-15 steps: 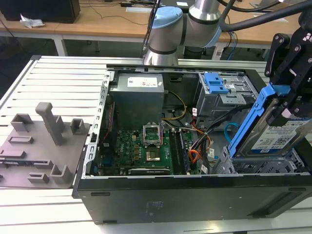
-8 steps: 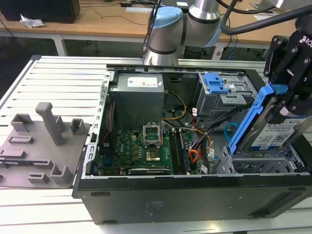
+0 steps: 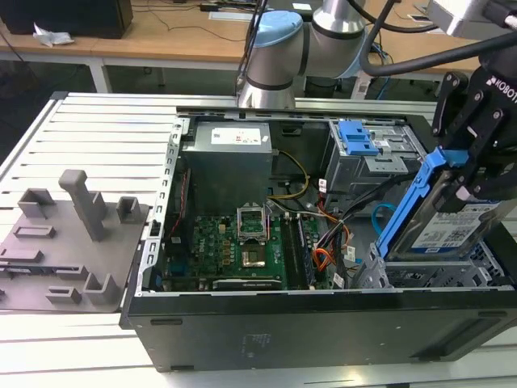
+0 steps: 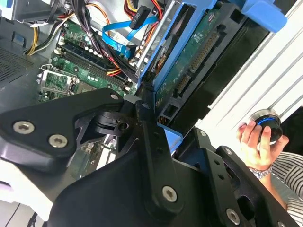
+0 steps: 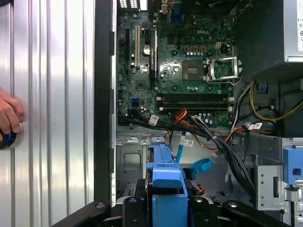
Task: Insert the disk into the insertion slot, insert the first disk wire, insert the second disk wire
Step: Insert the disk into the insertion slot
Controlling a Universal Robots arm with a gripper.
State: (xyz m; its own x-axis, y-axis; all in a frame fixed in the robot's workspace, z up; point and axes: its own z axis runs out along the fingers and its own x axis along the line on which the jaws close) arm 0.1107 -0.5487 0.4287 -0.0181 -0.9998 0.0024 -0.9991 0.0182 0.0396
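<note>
My gripper (image 3: 475, 170) is shut on the disk (image 3: 456, 226), a silver drive with a white label in a blue carrier. The disk hangs tilted, its low end at the mouth of the insertion slot (image 3: 378, 275), the low silver cage in the case's corner at the exterior view's right. In the second wrist view the disk's green underside (image 4: 199, 52) faces me. The second disk wire (image 3: 378, 217), a light-blue loop, lies loose beside the slot (image 5: 199, 166). Which cable in the dark bundle (image 5: 222, 146) is the first disk wire I cannot tell.
A taller grey cage with a blue latch (image 3: 355, 139) stands behind the slot. The motherboard (image 3: 242, 238) and power supply (image 3: 226, 162) fill the open case. An orange cable (image 3: 323, 259) coils near the slot. A hand (image 4: 258, 137) holds a round knob outside the case.
</note>
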